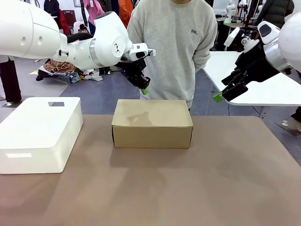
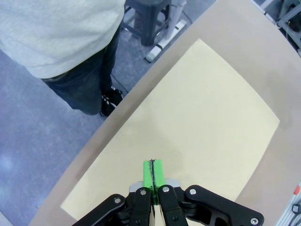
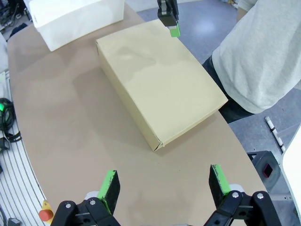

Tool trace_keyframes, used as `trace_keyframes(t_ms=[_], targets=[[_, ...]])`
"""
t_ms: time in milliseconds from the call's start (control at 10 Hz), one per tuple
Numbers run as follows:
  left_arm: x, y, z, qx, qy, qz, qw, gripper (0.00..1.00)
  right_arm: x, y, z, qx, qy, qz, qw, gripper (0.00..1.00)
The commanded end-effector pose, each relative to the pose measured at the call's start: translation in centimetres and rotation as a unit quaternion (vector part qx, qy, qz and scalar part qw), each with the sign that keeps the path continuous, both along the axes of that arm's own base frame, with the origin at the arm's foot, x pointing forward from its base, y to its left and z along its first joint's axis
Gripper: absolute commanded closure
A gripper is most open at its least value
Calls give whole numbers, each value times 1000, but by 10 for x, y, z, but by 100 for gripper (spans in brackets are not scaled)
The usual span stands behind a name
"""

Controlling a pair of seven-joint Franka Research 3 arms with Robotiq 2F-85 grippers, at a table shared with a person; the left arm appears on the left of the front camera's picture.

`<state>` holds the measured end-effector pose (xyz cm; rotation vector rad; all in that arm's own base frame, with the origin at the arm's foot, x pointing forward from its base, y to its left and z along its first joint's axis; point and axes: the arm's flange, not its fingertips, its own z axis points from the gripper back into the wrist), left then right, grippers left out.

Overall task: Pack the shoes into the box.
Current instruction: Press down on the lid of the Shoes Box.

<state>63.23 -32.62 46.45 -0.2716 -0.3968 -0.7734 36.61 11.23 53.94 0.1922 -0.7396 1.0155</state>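
Observation:
The box point(image 1: 152, 123) is plain brown cardboard and sits in the middle of the table with its lid down; it also appears as the box point(image 2: 188, 127) and the box point(image 3: 160, 80). My left gripper point(image 1: 145, 89) hangs shut and empty just above the box's far edge, green pads pressed together on the left gripper point(image 2: 153, 172). In the right wrist view the left gripper point(image 3: 173, 29) hovers over the box's far corner. My right gripper point(image 1: 225, 94) is raised off to the right, open and empty, its jaws wide at the right gripper point(image 3: 164, 181). The shoes are out of view.
A large white plastic bin point(image 1: 40, 132) stands on the table's left side. A person in a grey sweatshirt point(image 1: 174, 42) stands at the far edge behind the box. The brown tabletop point(image 1: 211, 179) is bare in front and to the right. A white table point(image 1: 273, 89) stands behind right.

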Motion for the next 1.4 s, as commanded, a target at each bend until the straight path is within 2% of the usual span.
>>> trace_keyframes(t_ms=[0, 100, 300, 500, 700, 800, 1200, 1300], targets=[[1, 1, 1, 2, -2, 1, 1000, 100, 3, 2, 5, 2, 5, -7, 1000, 0], [0, 0, 0, 0, 0, 0, 1000, 100, 3, 2, 5, 2, 5, -7, 1000, 0], [-52, 17, 21, 24, -22, -26, 999, 100, 3, 2, 5, 2, 5, -7, 1000, 0], [-94, 42, 36, 38, -36, -25, 998, 100, 3, 2, 5, 2, 5, -7, 1000, 0], [-126, 63, 46, 58, -46, 0, 997, 100, 3, 2, 5, 2, 5, -7, 1000, 0], [-144, 68, 50, 62, -47, 8, 997, 92, 3, 2, 5, 2, 5, -7, 1000, 0], [-204, 77, 53, 59, -70, 23, 996, 14, 3, 2, 5, 2, 5, -7, 1000, 0], [-217, 82, 50, 59, -72, 26, 995, 0, 3, 2, 5, 2, 5, -7, 1000, 0]])
